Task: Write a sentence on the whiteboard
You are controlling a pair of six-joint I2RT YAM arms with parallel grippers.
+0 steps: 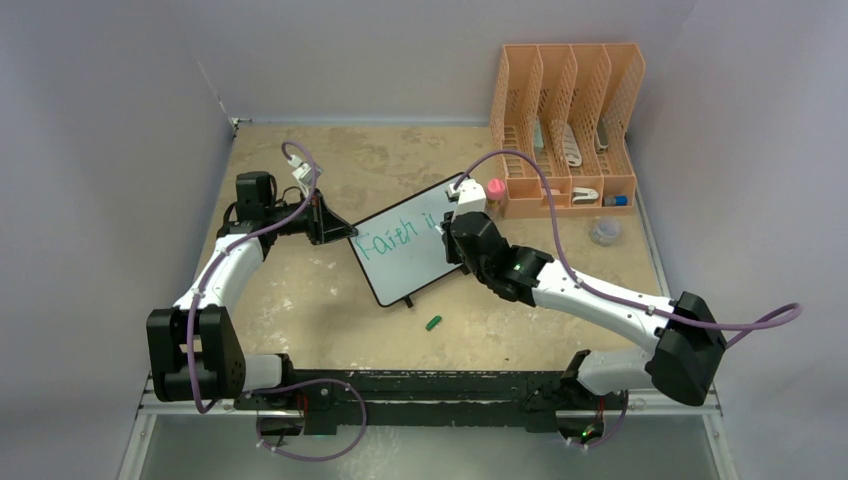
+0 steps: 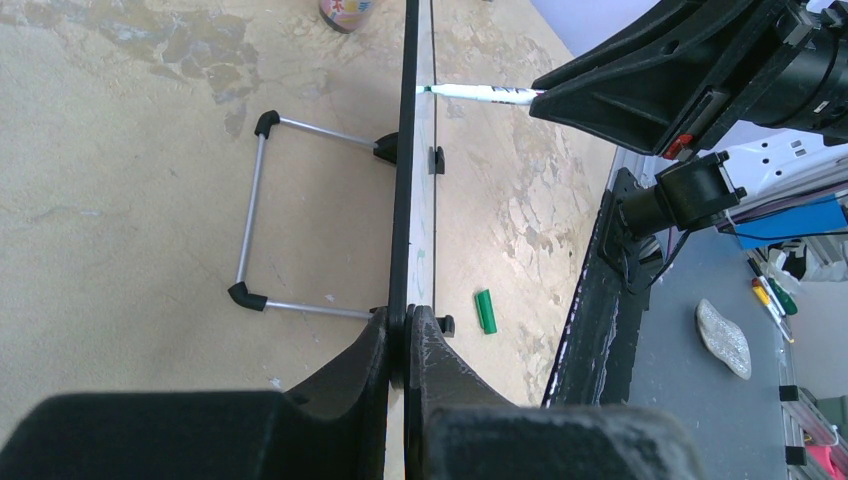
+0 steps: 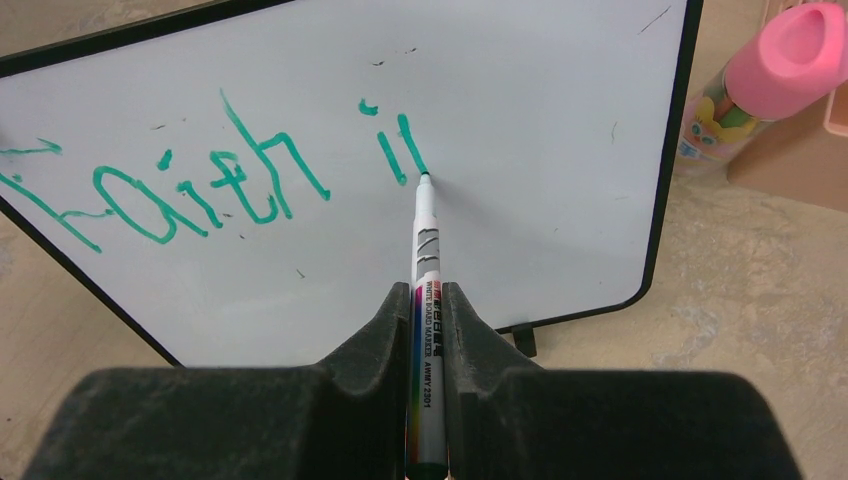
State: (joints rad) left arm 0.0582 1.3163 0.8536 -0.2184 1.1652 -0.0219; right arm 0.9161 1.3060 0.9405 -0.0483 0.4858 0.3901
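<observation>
L arm: base near-left, forearm runs far, wrist bends right. L gripper (image 1: 335, 228) points right at the board's (image 1: 408, 262) left edge. Wrist cam sees the board edge-on, frame pinched between my two fingers, jaws clamped on it, no gap showing. Wire stand (image 2: 255, 220) sticks out behind the board, resting on the table (image 1: 300, 300).

R arm: base near-right, long reach left and far, wrist over the board's right half. R gripper (image 3: 428, 295) jaws clamped on the marker (image 3: 425, 235), barrel running out between the fingers. Tip touches the white surface at the foot of a short green stroke.

Board sits mid-table, turned at an angle and tilted back. Writing (image 3: 200, 185) so far: "Faith i" plus that one stroke, green, upper part of the board.

Green cap (image 1: 433, 323) lies on the table, near side of the board, apart from it. Pink-top bottle (image 3: 770, 80) just right of the board; orange rack (image 1: 570, 110) far right.
</observation>
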